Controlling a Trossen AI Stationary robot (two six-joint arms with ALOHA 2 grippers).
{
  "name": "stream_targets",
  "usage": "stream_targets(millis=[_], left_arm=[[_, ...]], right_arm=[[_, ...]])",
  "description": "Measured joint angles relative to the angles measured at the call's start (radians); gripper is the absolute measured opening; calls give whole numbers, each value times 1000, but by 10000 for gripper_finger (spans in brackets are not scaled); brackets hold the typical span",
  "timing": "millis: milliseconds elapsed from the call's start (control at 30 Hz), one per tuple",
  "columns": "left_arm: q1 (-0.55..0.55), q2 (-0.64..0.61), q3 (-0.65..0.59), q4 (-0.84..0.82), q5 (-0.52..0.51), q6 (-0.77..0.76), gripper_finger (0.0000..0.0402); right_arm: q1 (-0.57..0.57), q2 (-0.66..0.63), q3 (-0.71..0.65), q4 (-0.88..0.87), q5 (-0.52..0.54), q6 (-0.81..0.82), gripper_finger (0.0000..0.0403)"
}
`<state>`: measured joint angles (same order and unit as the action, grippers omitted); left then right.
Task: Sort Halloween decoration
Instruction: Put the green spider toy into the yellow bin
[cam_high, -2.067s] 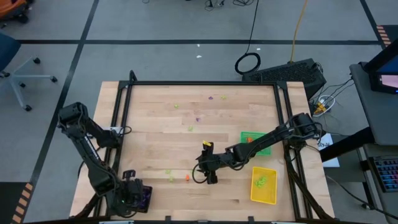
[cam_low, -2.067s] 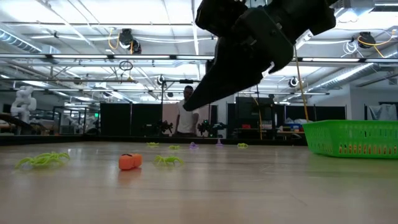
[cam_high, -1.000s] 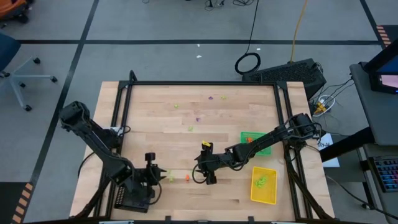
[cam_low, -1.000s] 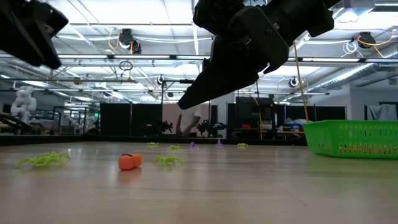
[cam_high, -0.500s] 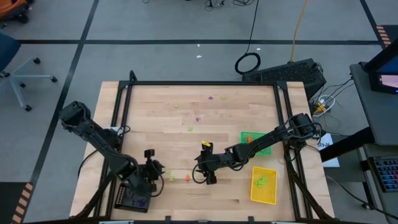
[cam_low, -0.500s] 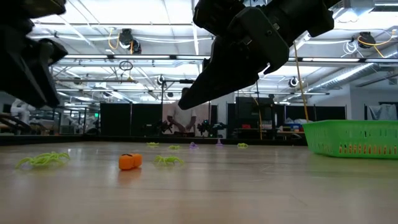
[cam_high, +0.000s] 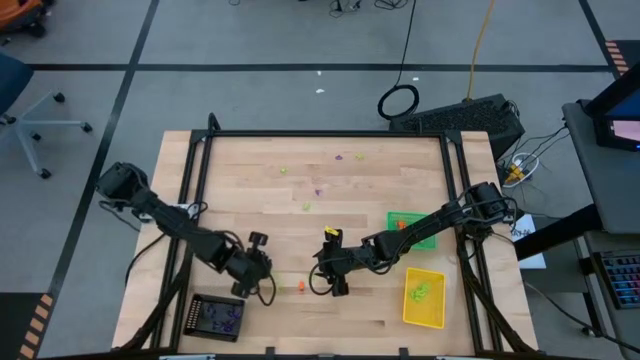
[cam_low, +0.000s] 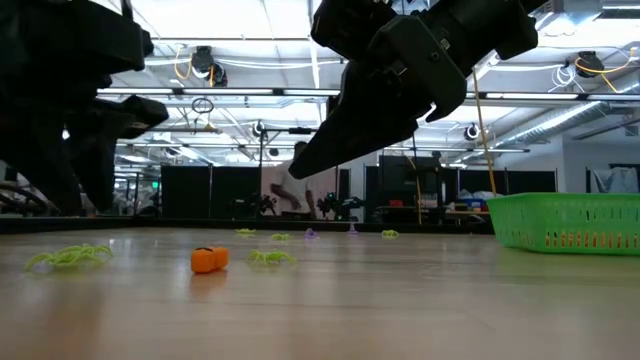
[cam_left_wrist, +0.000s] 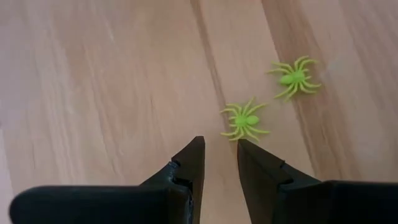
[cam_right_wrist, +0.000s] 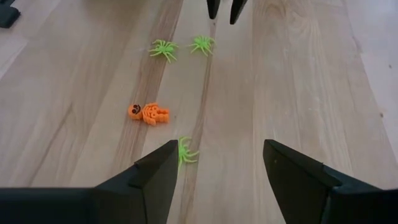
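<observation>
High view frames show the left gripper (cam_high: 262, 276) lowered over the front-left part of the table (cam_high: 250, 170), its fingers parted only narrowly and nothing held between them. In the left wrist view two lime green spiders (cam_left_wrist: 244, 120) are seen lying just ahead of the fingertips (cam_left_wrist: 198, 144), near each other but apart. A miss is judged likely: with so narrow a gap, the nearer spider could be pushed along the wood rather than caught, or its thin legs could be pinched and let slip on the lift. The second spider could also be nudged aside.

The right gripper (cam_high: 332, 282) is held wide, with nothing in it, near the middle of the table's front half. An orange skeleton trinket (cam_right_wrist: 148, 113) and another green spider (cam_right_wrist: 185, 152) are seen just before it. As the two grippers work close together, a collision is judged possible if both go for this cluster.

A black tray (cam_high: 212, 317) at the front-left corner holds purple pieces. A yellow tray (cam_high: 423, 297) at the front-right holds lime green pieces. A green tray (cam_high: 408, 221) behind it is partly hidden by the right arm; something orange shows inside. More trinkets (cam_high: 340, 157) lie scattered toward the far edge.
</observation>
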<state>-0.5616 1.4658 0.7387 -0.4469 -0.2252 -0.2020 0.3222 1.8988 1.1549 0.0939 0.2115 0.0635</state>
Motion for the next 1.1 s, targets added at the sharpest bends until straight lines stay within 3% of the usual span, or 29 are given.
stream_targets(millis=[167, 367, 767, 1100], left_arm=[[32, 0, 0, 25, 55, 134, 92], [37, 0, -3, 66, 76, 137, 92], [31, 0, -66, 159, 60, -47, 92], [10, 0, -124, 261, -10, -80, 107]], right_arm=[[0, 0, 0, -2, 0, 0, 221], [0, 0, 0, -1, -1, 0, 222], [0, 0, 0, -1, -2, 0, 221], [0, 0, 0, -1, -2, 0, 221]])
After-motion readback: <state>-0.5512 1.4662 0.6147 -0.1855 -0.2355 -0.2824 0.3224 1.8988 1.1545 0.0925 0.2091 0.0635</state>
